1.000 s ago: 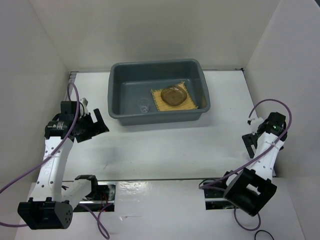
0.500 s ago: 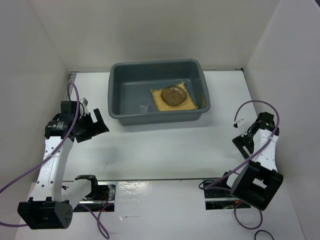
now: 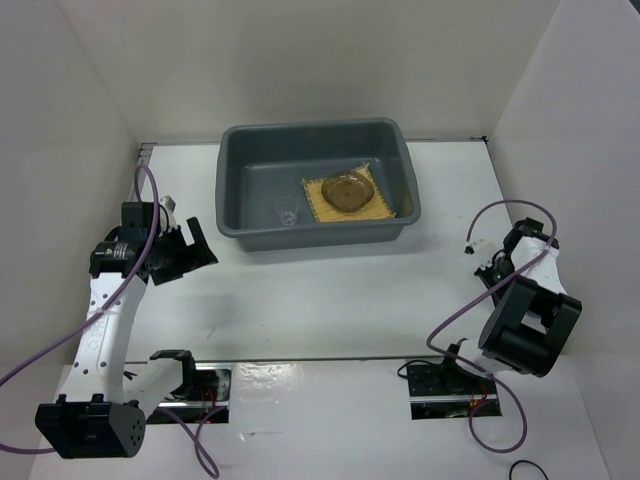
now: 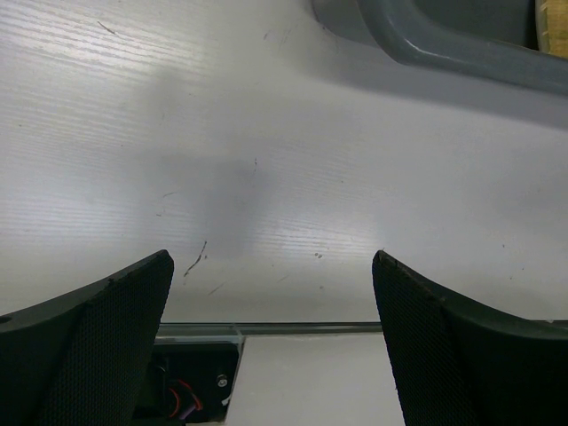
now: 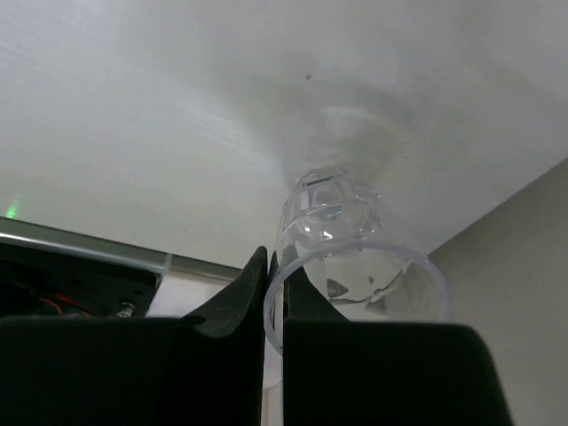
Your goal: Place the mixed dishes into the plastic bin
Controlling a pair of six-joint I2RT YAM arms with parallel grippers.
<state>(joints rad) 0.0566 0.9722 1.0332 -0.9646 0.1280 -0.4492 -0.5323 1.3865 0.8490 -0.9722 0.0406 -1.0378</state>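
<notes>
The plastic bin point(image 3: 236, 175) stands at the back middle of the table. Inside it lie the yellow woven mat point(image 3: 322, 204), a smoky saucer point(image 3: 348, 190) on the mat, and a clear glass cup point(image 3: 288, 213). Another clear glass cup point(image 5: 342, 222) stands on the table at the far right, close to the side wall. My right gripper point(image 5: 273, 266) point(image 3: 490, 268) is shut on that cup's rim, one finger inside and one outside. Left of the bin, my left gripper point(image 4: 271, 266) point(image 3: 198, 247) hangs open over bare table with nothing between its fingers.
The white side wall point(image 5: 524, 293) rises just beyond the held cup. A corner of the bin's rim point(image 4: 444, 44) shows at the top of the left wrist view. The table's near edge, with a metal strip point(image 4: 311, 328), runs under the left gripper.
The right arm has turned and moved down and slightly away from the right wall, and its gripper has closed from open onto the cup's rim. The left arm has not moved.
</notes>
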